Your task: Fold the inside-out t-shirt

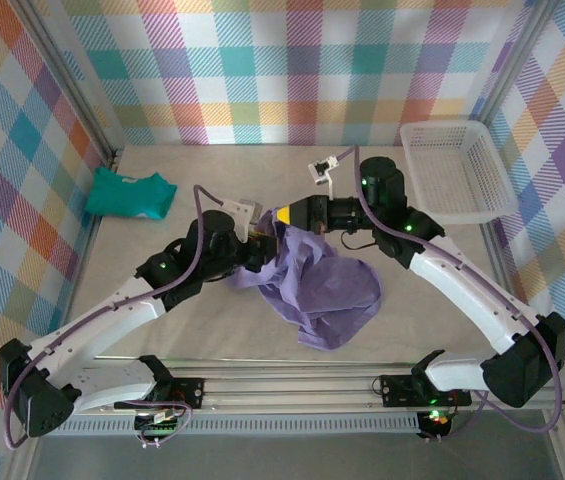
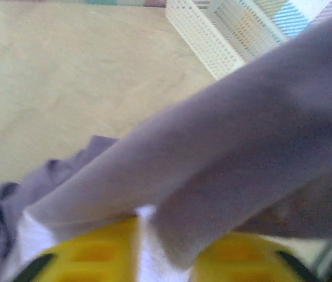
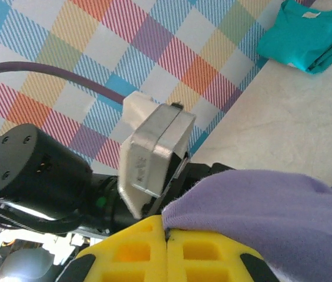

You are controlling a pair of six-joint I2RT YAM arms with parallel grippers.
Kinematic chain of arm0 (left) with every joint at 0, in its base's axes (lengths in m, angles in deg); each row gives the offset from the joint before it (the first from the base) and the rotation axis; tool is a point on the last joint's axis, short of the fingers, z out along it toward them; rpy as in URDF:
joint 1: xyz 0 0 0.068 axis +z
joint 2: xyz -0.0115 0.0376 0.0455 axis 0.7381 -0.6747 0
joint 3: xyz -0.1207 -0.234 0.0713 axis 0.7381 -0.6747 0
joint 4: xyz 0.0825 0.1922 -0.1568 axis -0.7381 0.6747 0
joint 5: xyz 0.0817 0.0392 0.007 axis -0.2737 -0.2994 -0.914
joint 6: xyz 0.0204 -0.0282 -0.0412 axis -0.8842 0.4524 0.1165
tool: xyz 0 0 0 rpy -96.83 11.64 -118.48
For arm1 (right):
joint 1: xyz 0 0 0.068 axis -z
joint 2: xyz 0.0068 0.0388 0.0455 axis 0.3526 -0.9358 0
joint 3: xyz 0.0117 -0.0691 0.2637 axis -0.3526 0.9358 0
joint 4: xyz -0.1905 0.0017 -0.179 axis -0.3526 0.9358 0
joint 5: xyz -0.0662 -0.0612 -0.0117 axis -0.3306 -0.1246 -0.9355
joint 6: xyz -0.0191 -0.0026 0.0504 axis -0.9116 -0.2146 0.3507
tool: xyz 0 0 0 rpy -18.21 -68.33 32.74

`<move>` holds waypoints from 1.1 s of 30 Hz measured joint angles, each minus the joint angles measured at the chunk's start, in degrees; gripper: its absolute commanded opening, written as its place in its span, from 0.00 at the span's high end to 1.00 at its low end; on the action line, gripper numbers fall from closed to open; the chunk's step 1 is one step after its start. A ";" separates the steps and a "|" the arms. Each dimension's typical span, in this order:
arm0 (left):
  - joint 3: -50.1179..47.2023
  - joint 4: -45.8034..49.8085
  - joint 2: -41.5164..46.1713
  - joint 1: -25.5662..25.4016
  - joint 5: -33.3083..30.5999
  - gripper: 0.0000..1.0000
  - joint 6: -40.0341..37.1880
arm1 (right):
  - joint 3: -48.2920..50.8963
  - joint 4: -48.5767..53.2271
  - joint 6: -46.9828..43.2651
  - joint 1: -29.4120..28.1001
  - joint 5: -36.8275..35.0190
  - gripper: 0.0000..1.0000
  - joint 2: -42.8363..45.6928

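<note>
Beige table (image 1: 212, 170) | left gripper (image 2: 145, 220) closing and right gripper (image 3: 167, 228) clamped on inside-out t-shirt (image 1: 327, 285), crumpled, part-lifted | no fold visible | spreading, folding seemingly all pending

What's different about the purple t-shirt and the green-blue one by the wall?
The purple t-shirt is crumpled and loose; the teal garment is folded flat. The purple t-shirt sits mid-table with one end pinched in the right gripper; the teal garment lies alone in the far left corner, touched by nothing. The purple t-shirt spreads wider than the teal garment. Both are soft clothes.
</note>
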 measured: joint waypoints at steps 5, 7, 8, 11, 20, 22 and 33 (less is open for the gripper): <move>-0.04 -0.13 -0.57 1.84 0.83 1.00 -3.87 | -4.07 5.40 -0.61 3.43 2.25 1.00 0.48; -0.61 -1.22 0.24 3.26 2.60 1.00 -4.66 | -4.72 7.04 -0.66 5.57 3.45 1.00 0.96; -1.29 -2.23 0.96 4.04 3.50 1.00 -4.85 | -4.87 7.69 -0.72 6.40 4.13 1.00 1.14; -2.89 -3.98 3.08 5.40 5.40 0.99 -4.92 | -5.49 9.53 -1.16 7.54 5.86 1.00 1.11; -0.44 2.01 0.81 5.95 -1.97 0.51 -4.81 | -5.49 6.95 0.44 7.56 11.30 1.00 0.09; 0.68 4.33 -0.22 5.86 -4.50 0.45 -4.83 | -5.42 5.60 1.44 7.56 11.56 1.00 -0.15; 4.11 5.38 6.71 -4.04 -6.29 0.35 -9.53 | -4.68 2.12 6.10 6.56 9.99 1.00 -2.67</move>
